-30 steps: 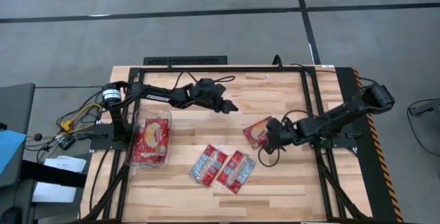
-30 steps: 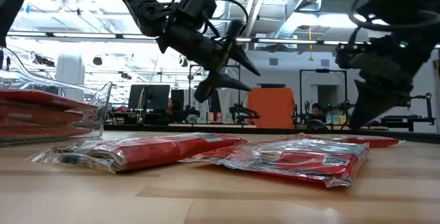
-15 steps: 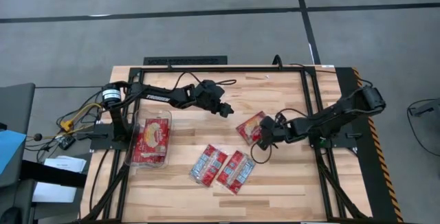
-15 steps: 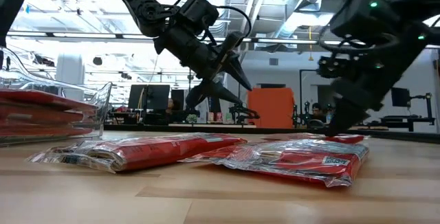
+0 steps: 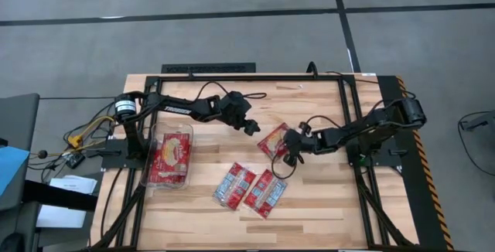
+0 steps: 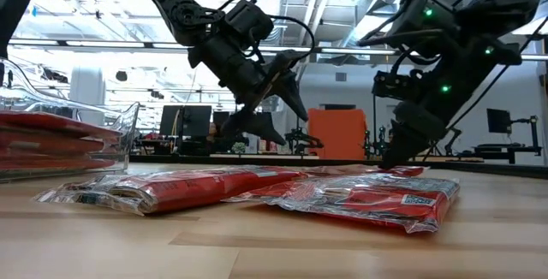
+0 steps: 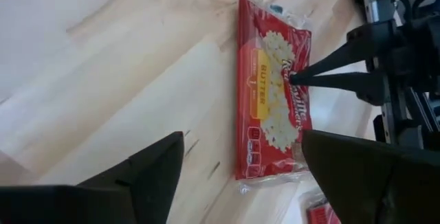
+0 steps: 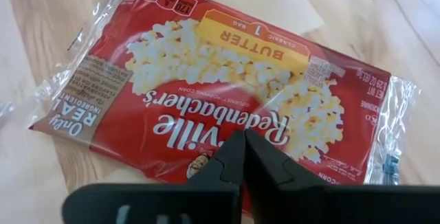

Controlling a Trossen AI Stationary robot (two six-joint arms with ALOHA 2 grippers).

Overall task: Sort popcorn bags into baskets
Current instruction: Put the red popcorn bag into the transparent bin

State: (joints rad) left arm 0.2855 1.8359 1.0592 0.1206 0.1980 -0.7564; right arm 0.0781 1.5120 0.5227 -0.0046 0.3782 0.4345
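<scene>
The right claw [image 8: 244,157], fingers pressed together, rested its tip on the butter popcorn bag [image 5: 273,139] lying flat mid-worktop [image 5: 309,206]. The left claw [image 7: 240,162] hovered spread apart just beside it. Light, crinkly and slippery, probably; best pinched at an edge seam.

The flat red popcorn packet [image 8: 227,107] at frame centre has a cream-yellow popcorn picture, a yellow "BUTTER" band and white lettering, all in clear crinkly wrap. Pale striped wood-plank bench [image 5: 309,206] with black framing. Lower middle, two more red packets [image 5: 249,189] with white and grey print.
</scene>
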